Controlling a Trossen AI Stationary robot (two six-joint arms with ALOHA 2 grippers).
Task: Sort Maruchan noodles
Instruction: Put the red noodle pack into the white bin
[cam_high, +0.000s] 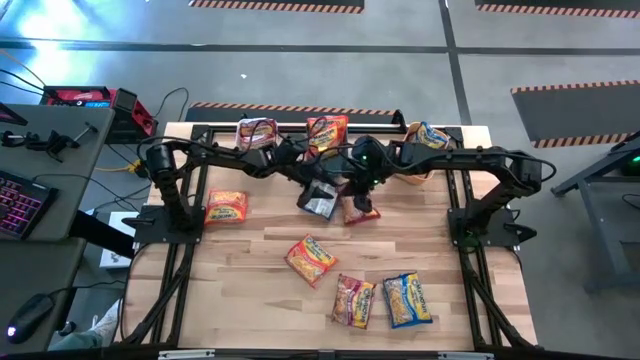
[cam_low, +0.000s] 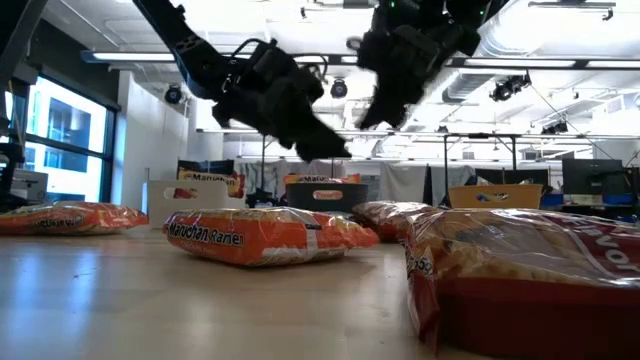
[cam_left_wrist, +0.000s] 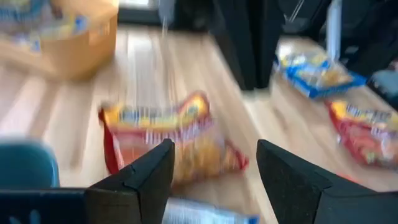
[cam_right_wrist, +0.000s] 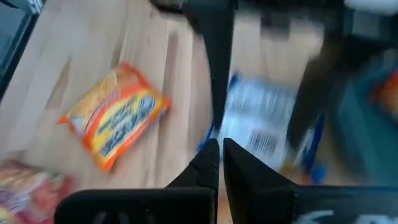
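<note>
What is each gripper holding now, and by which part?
Nothing, it seems. The left gripper is open and empty; the right gripper is shut, and whether it pinches the edge of the blue-and-white crinkly plastic packet cannot be told.

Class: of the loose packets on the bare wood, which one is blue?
The blue packet at the table's near edge, right of a pink-red packet. The other loose packets are orange, red or mostly white.

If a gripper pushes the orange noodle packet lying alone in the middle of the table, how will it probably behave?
The orange noodle packet lies flat on the bare wooden table, so it would probably slide, not roll or tip. Its shiny, crinkled wrapper suggests a slippery, yielding surface. It looks small and thin, so likely light, and the contents may crack under hard squeezing.
</note>
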